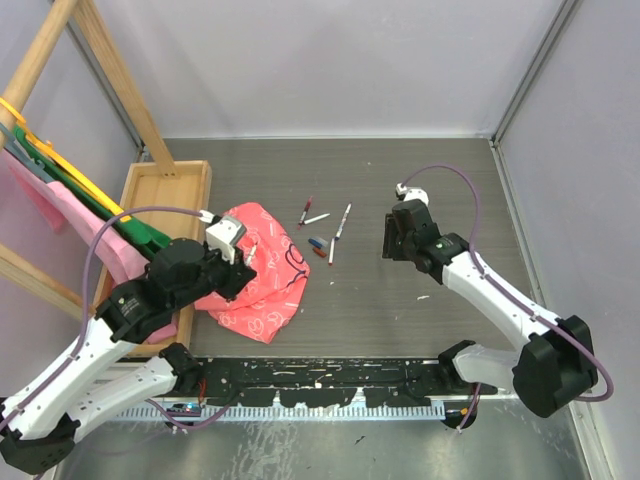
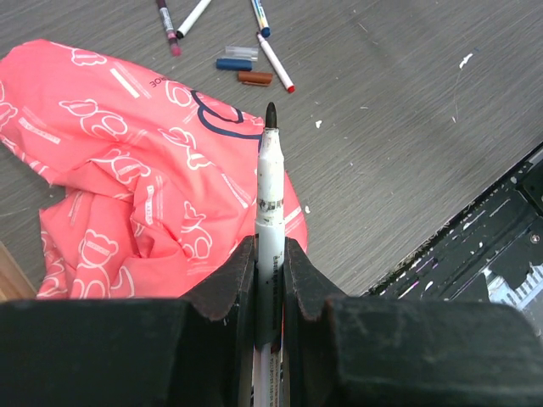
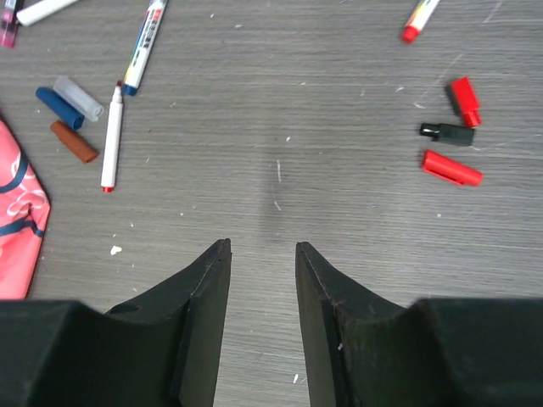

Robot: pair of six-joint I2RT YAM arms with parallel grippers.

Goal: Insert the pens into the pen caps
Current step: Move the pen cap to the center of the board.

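Held pen (image 2: 270, 186): white barrel, dark tip pointing away from the wrist, above the pink cloth (image 2: 127, 195)
Left pincer (image 2: 270, 254): closed on the held pen, one finger on each side of the barrel
Loose pens (image 3: 111, 136): flat on the worktop (image 3: 280, 102) beyond the cloth
Near caps: blue cap (image 3: 59, 108) and clear cap (image 3: 78, 97) side by side, brown cap (image 3: 74, 142) just beside them
Far caps: two red caps (image 3: 451, 167) with a black cap (image 3: 448, 132) between, well apart from the others
Right pincer (image 3: 263, 254): jaws apart, nothing between them, above the worktop
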